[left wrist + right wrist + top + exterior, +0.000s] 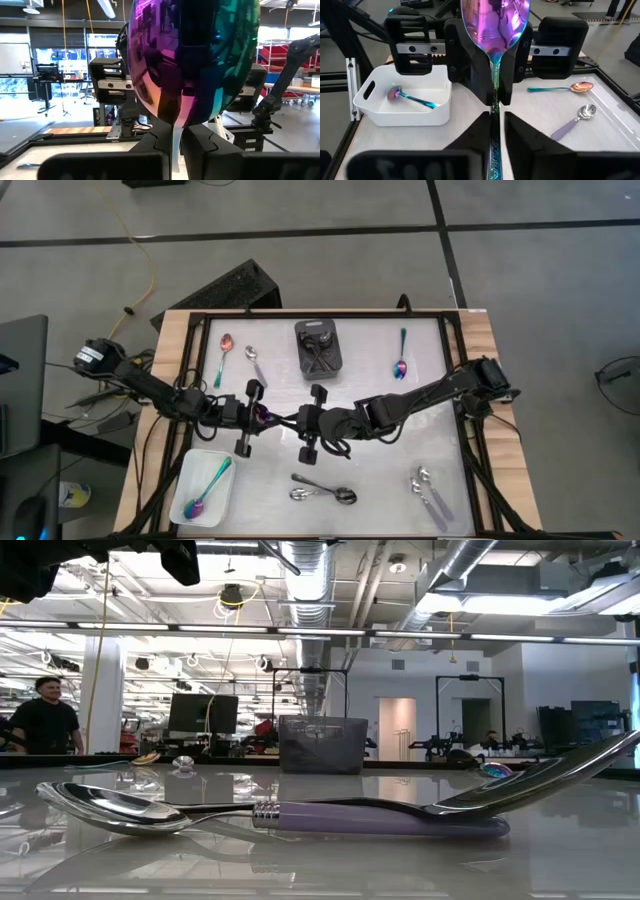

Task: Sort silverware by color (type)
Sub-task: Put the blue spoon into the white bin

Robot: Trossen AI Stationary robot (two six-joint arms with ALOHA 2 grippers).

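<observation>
An iridescent rainbow spoon [494,22] stands between my two grippers above the middle of the table, bowl up. My left gripper [176,145] is shut on it. My right gripper [495,140] faces the left one, its fingers slightly parted on either side of the handle [494,150]. In the high view the two grippers meet tip to tip, left [270,418] and right [292,421]. Another rainbow spoon [206,487] lies in the white tray [188,465]. Dark spoons [318,352] sit in the black bin [335,345]. My left gripper pinches the spoon's neck [494,70], just below the bowl, between its two fingers [470,60]. The fingers come from the table's left and lie across the spoon. The spoon is lifted clear of the table, with its bowl [195,60] standing above the fingers. My right gripper has the handle's lower part [494,131] between its fingers, coming from the table's right. A thin gap shows beside the handle, and I cannot tell whether either finger still touches it.
Loose on the table are a copper-bowled spoon [222,356], a silver spoon with a lilac handle [254,364], a rainbow spoon [401,356] at the far right, and silver spoons near the front [322,493] [430,494]. A lilac-handled silver spoon [280,812] fills the low view.
</observation>
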